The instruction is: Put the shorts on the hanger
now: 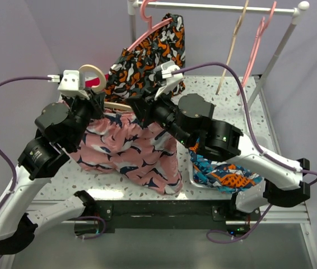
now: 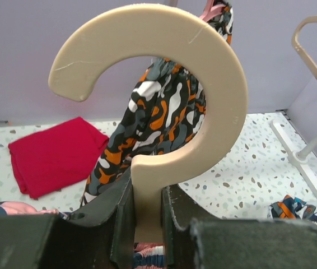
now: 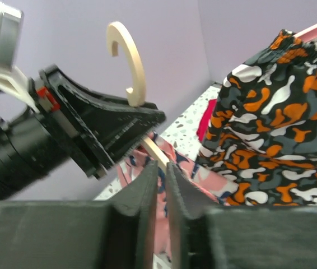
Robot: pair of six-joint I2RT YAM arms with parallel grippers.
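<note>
left gripper [image 2: 147,224] clamped on the hanger [image 2: 220,84] neck just under its hook, hook upright | right gripper [image 3: 165,185] jaws nearly together, seemingly pinching the shorts [image 1: 130,151] waistband beside the hanger's arm | shorts hanging in the air between both arms, waistband up at the hanger

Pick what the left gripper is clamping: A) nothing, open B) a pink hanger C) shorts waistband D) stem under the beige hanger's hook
D: the left wrist view shows the left gripper shut on the stem of the hanger, just below its curled hook.
</note>
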